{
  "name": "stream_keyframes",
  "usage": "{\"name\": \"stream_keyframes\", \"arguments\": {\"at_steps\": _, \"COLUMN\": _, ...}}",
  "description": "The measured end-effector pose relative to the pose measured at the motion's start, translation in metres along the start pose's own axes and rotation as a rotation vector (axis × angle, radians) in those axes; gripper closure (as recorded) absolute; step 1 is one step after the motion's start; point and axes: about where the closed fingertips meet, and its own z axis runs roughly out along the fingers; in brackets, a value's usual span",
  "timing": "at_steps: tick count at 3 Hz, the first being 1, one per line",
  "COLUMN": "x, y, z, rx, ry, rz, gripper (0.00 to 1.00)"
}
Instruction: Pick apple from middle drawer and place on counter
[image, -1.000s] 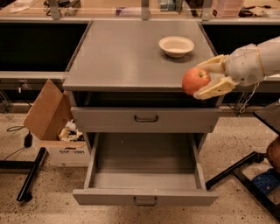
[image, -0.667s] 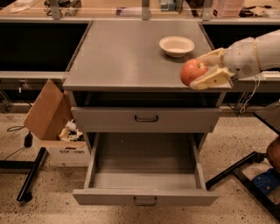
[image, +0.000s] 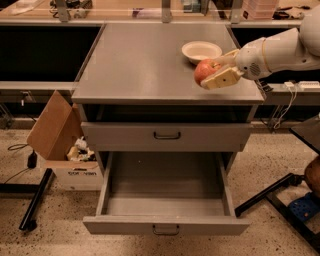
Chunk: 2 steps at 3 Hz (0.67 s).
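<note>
Now the counter (image: 140, 65) spreads wide above the middle drawer (image: 165, 226), which stands pulled out with its flat floor in view. A cardboard box (image: 52, 130) on the floor to the left holds crumpled scraps, and a white bowl (image: 201, 51) sits near the counter's right rear. Since a moment ago the gripper (image: 212, 74), clamped on the apple (image: 202, 70), has carried it leftward and farther in over the counter's right front part, just in front of the bowl.

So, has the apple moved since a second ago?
Yes. Held in the gripper, the apple has gone up and left in view, from off the front right corner of the counter to over it, close to the bowl.
</note>
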Motion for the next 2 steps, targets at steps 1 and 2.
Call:
{"name": "stream_keyframes", "arguments": {"at_steps": 1, "x": 0.000, "y": 0.000, "z": 0.000, "rx": 0.000, "ry": 0.000, "rz": 0.000, "gripper": 1.00}}
{"name": "stream_keyframes", "arguments": {"at_steps": 2, "x": -0.001, "y": -0.016, "z": 0.010, "rx": 0.029, "ry": 0.028, "rz": -0.016, "gripper": 1.00}}
